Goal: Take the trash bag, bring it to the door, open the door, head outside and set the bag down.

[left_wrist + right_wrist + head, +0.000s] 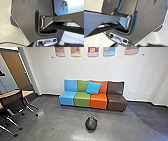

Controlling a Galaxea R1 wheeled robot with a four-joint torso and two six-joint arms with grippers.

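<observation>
A black trash bag (91, 124), knotted at its top, rests on the grey floor in front of the row of seats, near the lower middle of the head view. At the far left stands a brown wooden door (15, 69) with a handle on its right side. Dark parts of my left gripper (48, 45) show along the edge of the left wrist view, and those of my right gripper (130, 45) along the edge of the right wrist view. No bag is seen at either one.
Blue, green, orange and brown seats (116, 102) line the white wall, with a blue cushion (93, 88) on them. On the left are a dark-backed chair (11, 100) and a table with metal legs on the floor. Several colourful posters hang above the seats.
</observation>
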